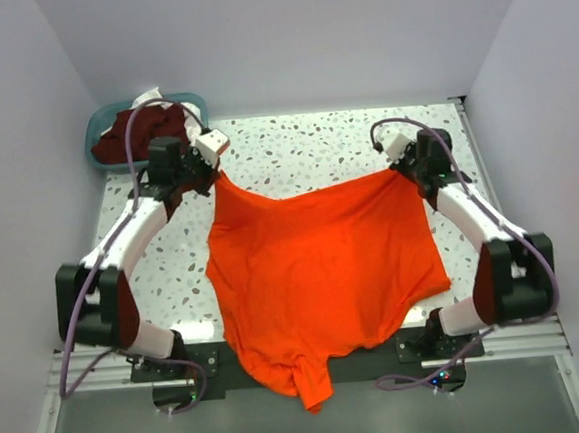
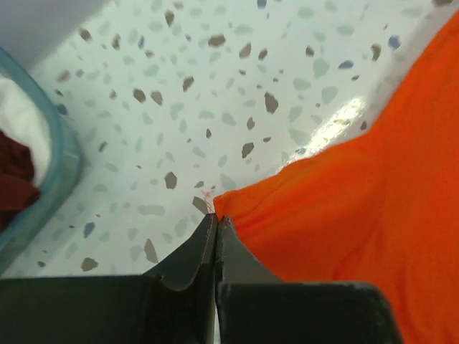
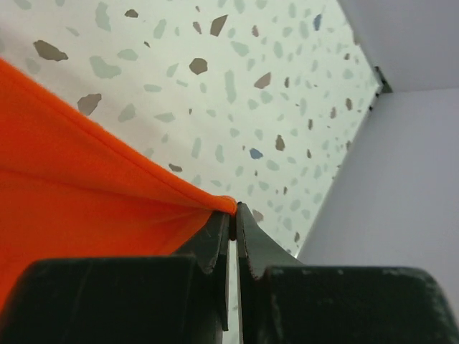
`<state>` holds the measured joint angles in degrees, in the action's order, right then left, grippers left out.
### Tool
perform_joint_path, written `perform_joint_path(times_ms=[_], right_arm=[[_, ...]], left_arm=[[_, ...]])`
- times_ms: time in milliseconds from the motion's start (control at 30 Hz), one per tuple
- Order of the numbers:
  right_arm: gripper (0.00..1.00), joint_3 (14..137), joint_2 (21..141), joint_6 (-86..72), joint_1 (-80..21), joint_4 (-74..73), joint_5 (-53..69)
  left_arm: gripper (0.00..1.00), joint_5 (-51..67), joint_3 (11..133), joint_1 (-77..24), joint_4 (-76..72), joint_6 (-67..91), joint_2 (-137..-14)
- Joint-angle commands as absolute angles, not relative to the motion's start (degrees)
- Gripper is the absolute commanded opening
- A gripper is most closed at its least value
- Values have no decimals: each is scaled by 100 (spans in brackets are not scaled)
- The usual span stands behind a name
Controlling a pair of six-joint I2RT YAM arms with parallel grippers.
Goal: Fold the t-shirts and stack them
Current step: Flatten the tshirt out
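A bright orange-red t-shirt (image 1: pixel 319 269) is spread over the speckled table (image 1: pixel 304 145), its near end hanging past the front edge. My left gripper (image 1: pixel 214 170) is shut on the shirt's far left corner (image 2: pixel 237 204). My right gripper (image 1: pixel 398 171) is shut on the shirt's far right corner (image 3: pixel 222 203). The far hem is stretched between them and sags a little in the middle. Dark maroon shirts (image 1: pixel 143 133) and some white cloth (image 1: pixel 155 95) lie in a teal basket (image 1: pixel 97 126) at the far left, also visible in the left wrist view (image 2: pixel 43 186).
A white wall stands along the right side (image 3: pixel 401 179) close to my right gripper. The arm bases (image 1: pixel 171 361) sit on a rail at the near edge, partly under the hanging shirt.
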<state>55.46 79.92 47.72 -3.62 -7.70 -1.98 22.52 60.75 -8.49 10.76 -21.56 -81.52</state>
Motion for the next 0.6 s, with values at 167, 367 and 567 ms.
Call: perform_joint_path(times_ms=[167, 367, 567], right_arm=[[0, 6933, 10738, 4773, -185, 1064, -606], [0, 8242, 11864, 4816, -106, 528, -659], [0, 8929, 12550, 4887, -17, 18, -808]], left_arm=[[0, 1389, 8962, -861, 606, -2109, -11643], [0, 1328, 10861, -905, 966, -2206, -13085], [0, 1441, 11514, -932, 739, -2382, -13649]])
